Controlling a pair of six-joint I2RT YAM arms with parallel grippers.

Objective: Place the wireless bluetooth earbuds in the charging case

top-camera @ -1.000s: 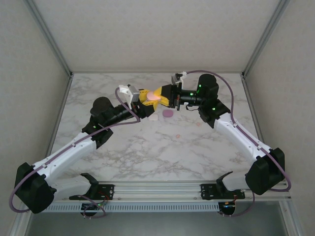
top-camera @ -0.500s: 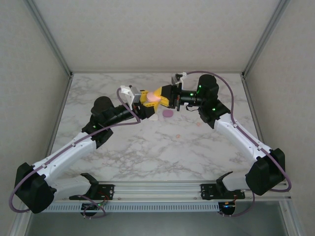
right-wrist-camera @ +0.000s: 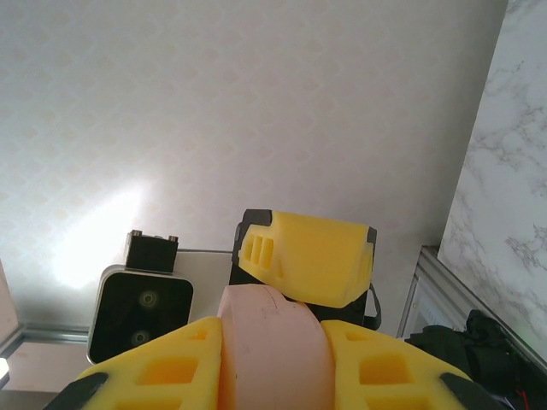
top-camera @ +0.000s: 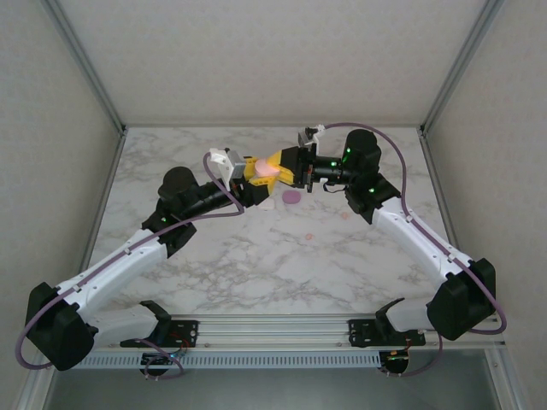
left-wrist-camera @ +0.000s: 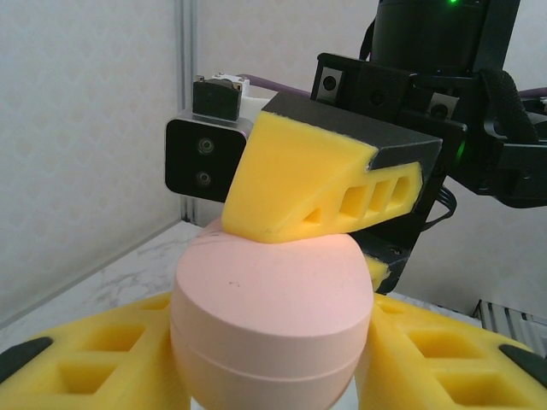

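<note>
A peach-pink charging case (top-camera: 265, 168) hangs in the air over the back middle of the table, held from both sides. My left gripper (top-camera: 259, 173) is shut on the charging case (left-wrist-camera: 272, 299), yellow pads against its flanks. My right gripper (top-camera: 273, 165) is shut on the same case (right-wrist-camera: 272, 342) across its narrow width, and one of its fingers (left-wrist-camera: 316, 184) lies over the top of the case. A seam runs round the case and the lid looks closed. Two tiny peach earbuds (top-camera: 307, 236) (top-camera: 345, 214) lie on the marble below.
A purple rounded case (top-camera: 292, 196) rests on the table just below the grippers, with a pale white piece (top-camera: 267, 204) beside it. The marble table (top-camera: 256, 265) is walled on three sides, and the arm bases sit at the near edge.
My left wrist has stayed in place with the case. Both grips look unchanged.
</note>
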